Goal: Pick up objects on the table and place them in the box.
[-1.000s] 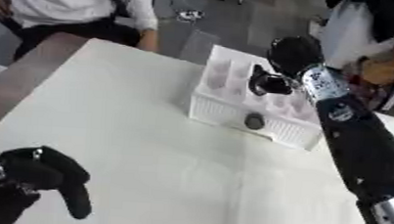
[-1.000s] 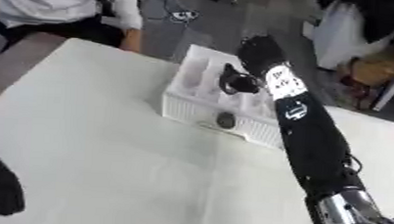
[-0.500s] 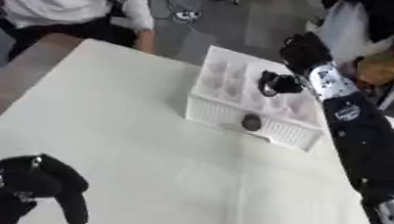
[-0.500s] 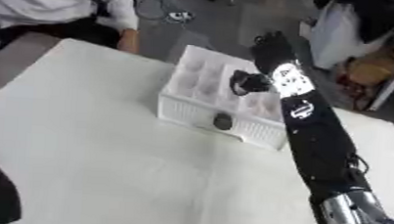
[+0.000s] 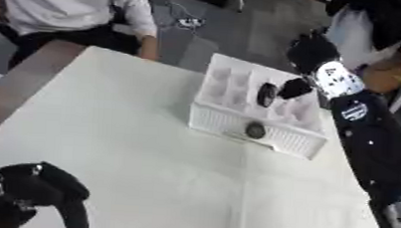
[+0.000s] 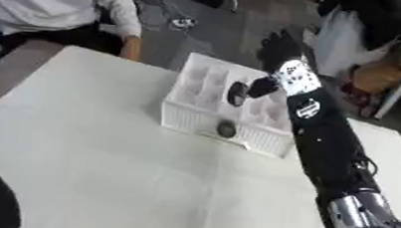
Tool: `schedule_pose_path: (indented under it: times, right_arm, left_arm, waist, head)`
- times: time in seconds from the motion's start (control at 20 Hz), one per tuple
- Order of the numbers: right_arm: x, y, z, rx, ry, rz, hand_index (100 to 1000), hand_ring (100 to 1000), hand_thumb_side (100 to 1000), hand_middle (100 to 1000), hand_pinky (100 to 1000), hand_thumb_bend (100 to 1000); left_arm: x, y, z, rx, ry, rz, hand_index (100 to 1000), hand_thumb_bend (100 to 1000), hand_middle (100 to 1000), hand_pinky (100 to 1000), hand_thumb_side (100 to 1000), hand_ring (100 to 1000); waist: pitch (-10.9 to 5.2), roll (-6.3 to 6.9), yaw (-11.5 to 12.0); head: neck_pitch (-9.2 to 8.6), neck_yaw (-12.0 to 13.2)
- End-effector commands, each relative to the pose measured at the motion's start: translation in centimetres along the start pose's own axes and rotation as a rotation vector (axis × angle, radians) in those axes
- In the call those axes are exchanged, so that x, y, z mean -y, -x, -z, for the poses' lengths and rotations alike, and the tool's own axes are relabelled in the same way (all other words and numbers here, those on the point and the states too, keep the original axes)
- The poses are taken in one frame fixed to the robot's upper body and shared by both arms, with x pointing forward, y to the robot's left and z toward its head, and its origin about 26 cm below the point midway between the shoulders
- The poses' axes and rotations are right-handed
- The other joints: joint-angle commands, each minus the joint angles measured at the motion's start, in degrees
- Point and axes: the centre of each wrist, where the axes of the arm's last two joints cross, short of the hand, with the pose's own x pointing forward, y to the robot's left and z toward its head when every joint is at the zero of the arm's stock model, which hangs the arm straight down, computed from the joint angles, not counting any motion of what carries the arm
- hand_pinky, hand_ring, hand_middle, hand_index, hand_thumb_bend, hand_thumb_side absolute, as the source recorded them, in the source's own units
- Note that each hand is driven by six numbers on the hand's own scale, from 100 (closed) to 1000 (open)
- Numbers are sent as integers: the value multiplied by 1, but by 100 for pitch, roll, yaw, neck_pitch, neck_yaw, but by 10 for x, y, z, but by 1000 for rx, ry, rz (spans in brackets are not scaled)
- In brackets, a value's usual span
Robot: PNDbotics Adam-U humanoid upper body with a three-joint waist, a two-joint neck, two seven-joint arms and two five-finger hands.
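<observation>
Right hand (image 5: 305, 52) raised over the white box (image 5: 238, 126), thumb out toward a dark disc (image 5: 266, 94) upright above the compartments; whether pinched or apart, cannot tell. Left hand (image 5: 26, 197) open, empty, raised over the tabletop's (image 5: 123, 151) near-left corner.

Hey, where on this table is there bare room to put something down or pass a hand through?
The white table is bare between the box and the left hand at the near left corner. It is crowded over the box, where the right hand holds a dark object.
</observation>
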Motion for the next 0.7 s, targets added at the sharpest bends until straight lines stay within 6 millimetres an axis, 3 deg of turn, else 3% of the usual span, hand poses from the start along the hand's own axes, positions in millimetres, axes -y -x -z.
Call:
schedule_pose_path:
  times: [0.05, 0.2, 0.7]
  right_arm:
    - [25, 32, 1, -85, 134, -86, 766, 1000, 1000, 838, 1000, 690]
    - [25, 33, 1, -107, 184, -136, 773, 1000, 1000, 843, 1000, 667]
    - [20, 32, 1, -126, 124, -208, 764, 1000, 1000, 815, 1000, 638]
  left_arm:
    - [-3, -6, 3, 5, 25, 13, 848, 482, 764, 561, 713, 557]
    - [-3, -6, 3, 2, 24, 13, 848, 482, 764, 561, 713, 557]
    - [-3, -6, 2, 0, 21, 12, 848, 483, 764, 562, 713, 557]
  waist:
    - [-172, 44, -7]
    - [-173, 37, -11]
    - [-193, 23, -27]
  head:
    - [-79, 4]
    - [-77, 18]
    - [-99, 50]
